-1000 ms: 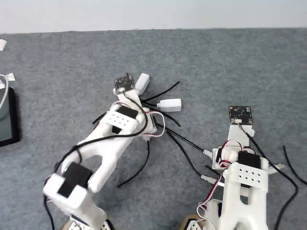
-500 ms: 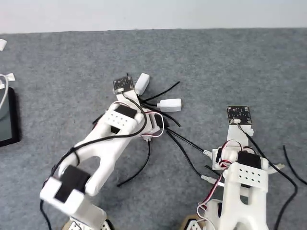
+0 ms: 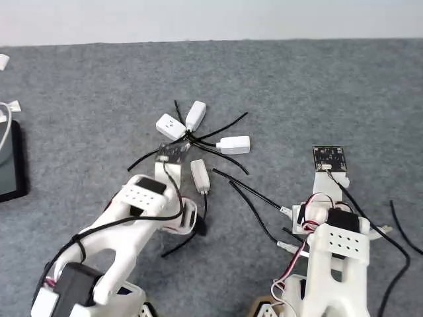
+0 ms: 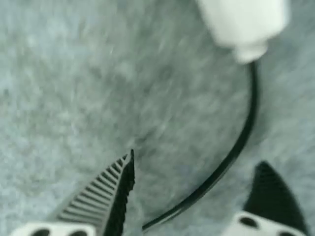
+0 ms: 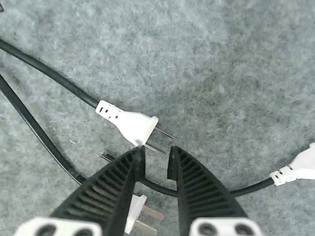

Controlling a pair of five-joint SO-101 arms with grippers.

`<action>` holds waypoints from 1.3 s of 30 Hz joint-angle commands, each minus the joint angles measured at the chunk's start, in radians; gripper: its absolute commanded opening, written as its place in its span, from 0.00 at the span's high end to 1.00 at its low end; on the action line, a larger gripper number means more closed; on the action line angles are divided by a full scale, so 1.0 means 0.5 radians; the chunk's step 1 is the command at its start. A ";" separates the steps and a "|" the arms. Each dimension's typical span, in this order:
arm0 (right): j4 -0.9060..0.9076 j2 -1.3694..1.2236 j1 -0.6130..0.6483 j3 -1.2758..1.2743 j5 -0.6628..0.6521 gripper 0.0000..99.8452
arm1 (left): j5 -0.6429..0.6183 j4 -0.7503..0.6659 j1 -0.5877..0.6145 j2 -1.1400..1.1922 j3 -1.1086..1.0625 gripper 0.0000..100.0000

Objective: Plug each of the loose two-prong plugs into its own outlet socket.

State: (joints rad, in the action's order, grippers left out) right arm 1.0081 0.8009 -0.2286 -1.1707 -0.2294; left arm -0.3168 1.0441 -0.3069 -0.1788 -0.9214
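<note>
Showing the left fingers spread apart and empty, straddling a black cord whose white outlet socket lies just ahead, lengthwise toward them; right fingers, narrowly apart, nearly touch a two-prong plug.

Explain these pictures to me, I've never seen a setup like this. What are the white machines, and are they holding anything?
The white machines are two small robot arms, the left arm and the right arm, at a grey table. One picture looks down from a fixed camera. The other two come from a camera on each arm's wrist, looking past its gripper. On the table lie white outlet sockets on black cables, like this socket, and loose two-prong plugs. The left gripper is open over a black cable and holds nothing. The right gripper hangs just above a plug, fingers slightly apart, also empty.
</note>
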 commanded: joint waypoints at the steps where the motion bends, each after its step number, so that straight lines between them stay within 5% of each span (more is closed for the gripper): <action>1: -0.023 0.032 0.017 0.021 -0.021 0.90 | 0.258 -0.043 0.040 -0.077 -0.066 0.86; 9: -0.032 0.032 0.069 0.003 -0.018 0.90 | 0.718 0.043 -0.095 -0.077 -0.226 0.99; 17: -0.051 0.032 0.069 0.000 -0.018 0.90 | 0.715 0.055 -0.534 -0.077 -0.210 0.99; 23: -0.051 0.032 0.066 0.000 -0.021 0.90 | 0.374 0.058 -0.632 -0.061 -0.124 0.98; 34: -0.051 0.032 0.069 0.000 -0.021 0.90 | 0.338 0.058 -0.473 -0.077 0.496 0.98; 39: -0.051 0.032 0.063 0.000 -0.021 0.90 | -0.003 0.172 -0.460 -0.071 0.790 0.98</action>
State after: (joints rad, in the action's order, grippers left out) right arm 0.9989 0.8009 -0.2025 -1.1799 -0.2294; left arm -0.1941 1.0871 -0.5447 -0.2048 -0.6728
